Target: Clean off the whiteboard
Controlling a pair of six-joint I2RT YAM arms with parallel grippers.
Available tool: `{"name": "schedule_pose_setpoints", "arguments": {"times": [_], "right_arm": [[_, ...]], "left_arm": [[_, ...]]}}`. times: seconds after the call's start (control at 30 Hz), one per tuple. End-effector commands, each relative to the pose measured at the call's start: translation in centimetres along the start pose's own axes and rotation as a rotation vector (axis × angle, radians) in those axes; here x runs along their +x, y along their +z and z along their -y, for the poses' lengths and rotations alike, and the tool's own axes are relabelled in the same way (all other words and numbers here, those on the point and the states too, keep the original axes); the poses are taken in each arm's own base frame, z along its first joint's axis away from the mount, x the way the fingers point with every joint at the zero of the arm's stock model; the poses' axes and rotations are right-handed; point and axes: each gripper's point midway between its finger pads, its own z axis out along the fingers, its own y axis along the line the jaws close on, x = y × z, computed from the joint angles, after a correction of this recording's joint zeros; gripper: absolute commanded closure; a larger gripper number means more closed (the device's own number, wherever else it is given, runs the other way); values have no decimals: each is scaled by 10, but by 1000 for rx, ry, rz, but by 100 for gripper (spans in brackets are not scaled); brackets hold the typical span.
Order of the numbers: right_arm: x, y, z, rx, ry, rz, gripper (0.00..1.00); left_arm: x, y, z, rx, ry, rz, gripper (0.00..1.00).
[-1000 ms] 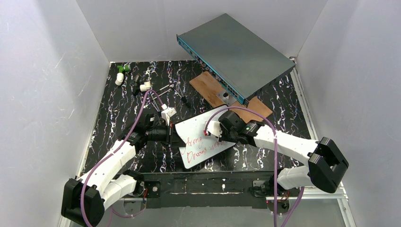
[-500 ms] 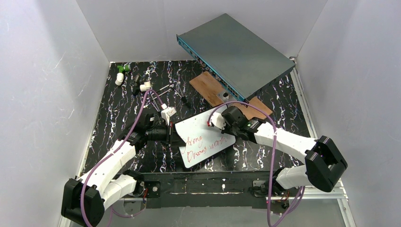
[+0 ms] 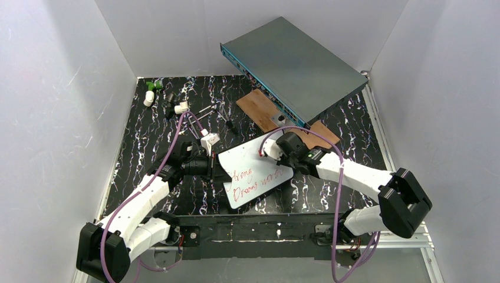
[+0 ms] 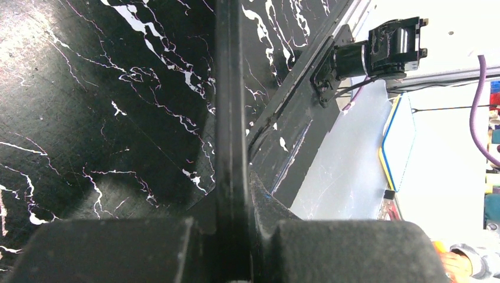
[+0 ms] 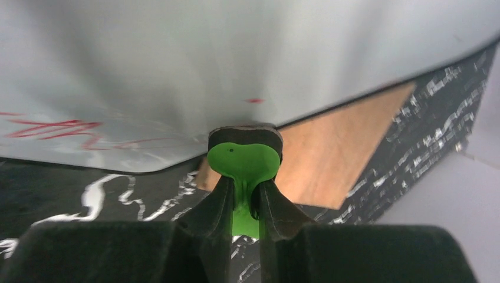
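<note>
The whiteboard [image 3: 250, 171] lies tilted over the black marbled table, its far half wiped blank and red handwriting [image 3: 252, 180] on its near half. My left gripper [image 3: 213, 167] is shut on the board's left edge. In the left wrist view that edge is a thin black strip [image 4: 230, 118] running between my jaws [image 4: 236, 200]. My right gripper [image 3: 270, 152] is shut on a green eraser [image 5: 243, 159] whose dark pad presses the whiteboard [image 5: 236, 59] near its far right edge. Faint red strokes [image 5: 53, 127] lie left of the eraser.
A grey-teal metal box [image 3: 295, 65] leans at the back right, over a brown wooden plank [image 3: 259, 106] that also shows beyond the board [image 5: 336, 147]. Small white and green parts [image 3: 150, 91] and a white connector [image 3: 209, 141] lie at the back left. White walls enclose the table.
My right gripper has slid the eraser a little further toward the board's far edge. The left gripper keeps hold of the board, which shifted slightly.
</note>
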Motion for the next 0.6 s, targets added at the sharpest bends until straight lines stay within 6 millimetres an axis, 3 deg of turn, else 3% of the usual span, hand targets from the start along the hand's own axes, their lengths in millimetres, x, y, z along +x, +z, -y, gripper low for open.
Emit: {"name": "schedule_pose_setpoints", "arguments": {"times": [0.0, 0.1, 0.33, 0.4, 0.57], "right_arm": [[-4, 1, 44, 174, 105, 5, 99], [-3, 4, 32, 112, 93, -1, 99], [-18, -3, -29, -142, -49, 69, 99], [-21, -5, -28, -130, -48, 81, 99], [-35, -10, 15, 59, -30, 104, 99]], "left_arm": [[-2, -7, 34, 152, 86, -11, 100], [-1, -7, 34, 153, 85, -12, 100], [0, -7, 34, 153, 88, -13, 100], [-1, -7, 34, 153, 88, -13, 100], [0, -6, 34, 156, 84, -18, 100]]}}
